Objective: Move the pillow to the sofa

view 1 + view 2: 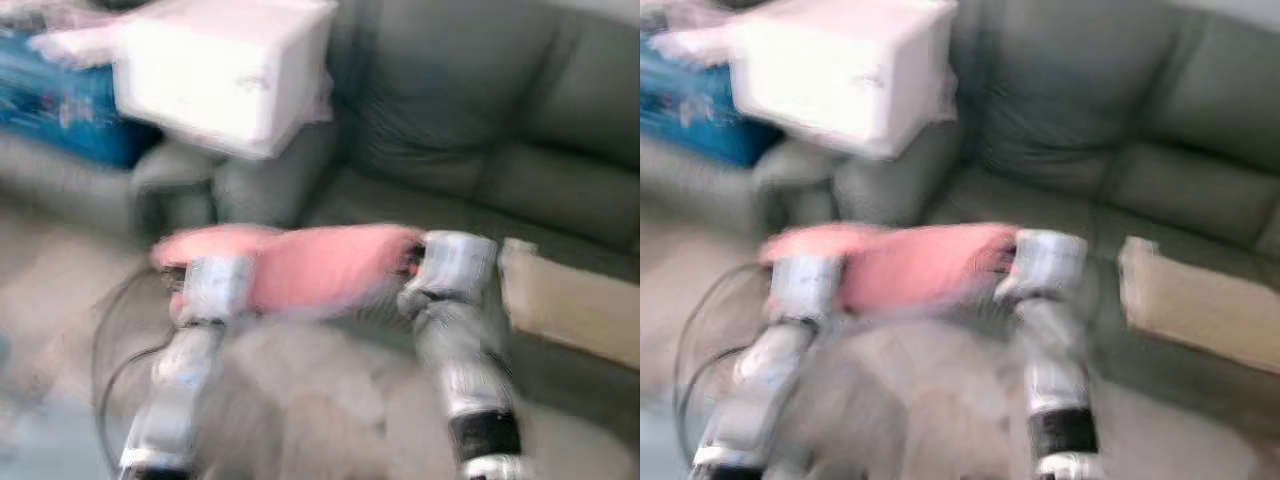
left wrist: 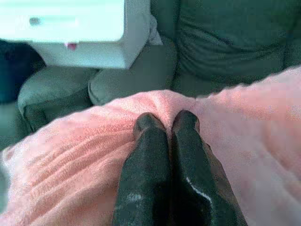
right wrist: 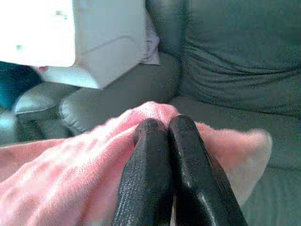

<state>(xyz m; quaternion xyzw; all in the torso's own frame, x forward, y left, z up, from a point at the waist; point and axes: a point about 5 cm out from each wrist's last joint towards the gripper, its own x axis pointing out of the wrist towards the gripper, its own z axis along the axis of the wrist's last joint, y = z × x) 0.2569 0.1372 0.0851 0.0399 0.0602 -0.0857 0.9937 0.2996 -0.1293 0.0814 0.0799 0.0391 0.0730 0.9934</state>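
You have the pink pillow [image 1: 300, 265] held up between both arms, across the middle of the head views, which are blurred. It hangs in front of the grey-green sofa [image 1: 480, 150], whose seat and back cushions take up the centre and right of the frame; whether the pillow touches the seat edge behind it cannot be told through the blur. Your left gripper [image 2: 166, 123] has its two black fingers pressed together with a fold of the fluffy pink fabric pinched at their tips, near the pillow's end at centre left of the head views. Your right gripper [image 3: 162, 126] is likewise clamped tight on a pinch of the pillow, at the end nearer the centre right, with a corner of the pillow sticking out beyond the fingers. At the upper left of the frame a white box [image 1: 225, 70] sits on the sofa's armrest [image 1: 250, 175], and beside it, further left, there is a blue package [image 1: 55, 105]. At the right edge, a tan flat object [image 1: 575, 300], possibly cardboard, lies on the sofa's seat. Dark cables [image 1: 110, 350] loop over the pale floor [image 1: 320, 400] at the lower left, beside your left arm.
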